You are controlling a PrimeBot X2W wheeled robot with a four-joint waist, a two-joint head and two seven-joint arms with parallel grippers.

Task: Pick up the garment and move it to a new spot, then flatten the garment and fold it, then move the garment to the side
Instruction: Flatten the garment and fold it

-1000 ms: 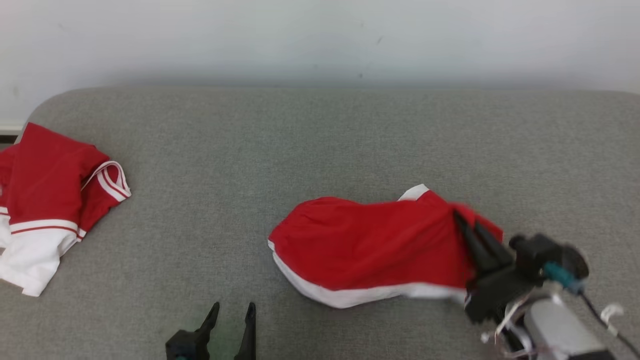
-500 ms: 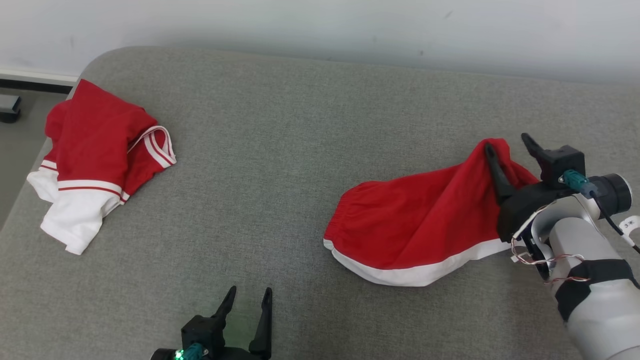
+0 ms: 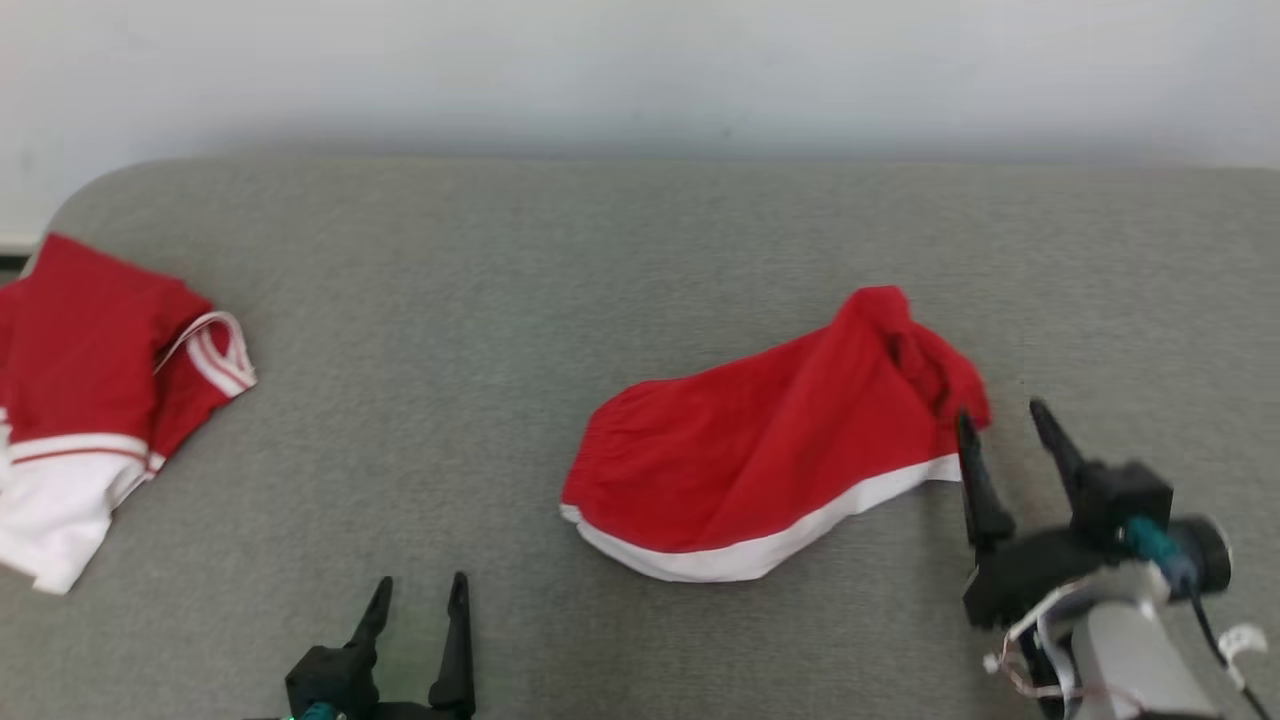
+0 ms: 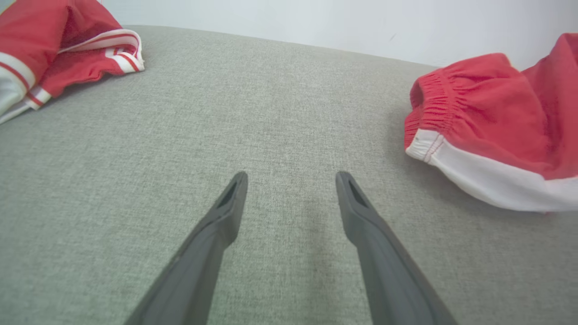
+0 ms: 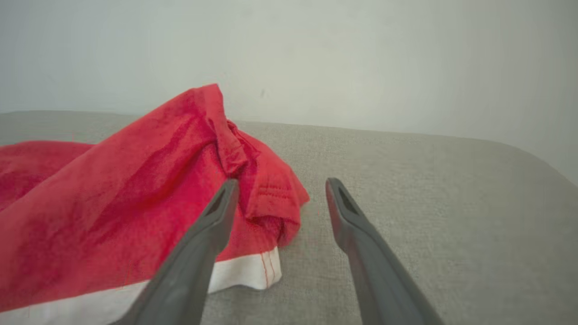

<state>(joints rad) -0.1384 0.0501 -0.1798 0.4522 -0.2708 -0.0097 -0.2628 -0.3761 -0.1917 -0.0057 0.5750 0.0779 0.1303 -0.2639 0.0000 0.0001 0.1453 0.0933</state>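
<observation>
Lying crumpled right of centre on the grey cushion (image 3: 600, 260), the red garment (image 3: 760, 470) is held by neither gripper. The right gripper (image 3: 1000, 410) hangs just beside its bunched end, fingers spread wide and empty, and the left gripper (image 3: 421, 580) sits well apart, equally splayed. I'd say flattening comes next, needing a pinch on opposite edges to draw it out.

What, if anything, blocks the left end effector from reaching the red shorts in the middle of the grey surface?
Probably nothing. The left end effector is open, and only bare grey surface lies between it and the nearer end of the red shorts. The right end effector stands open at the far end, clear of that path.
</observation>
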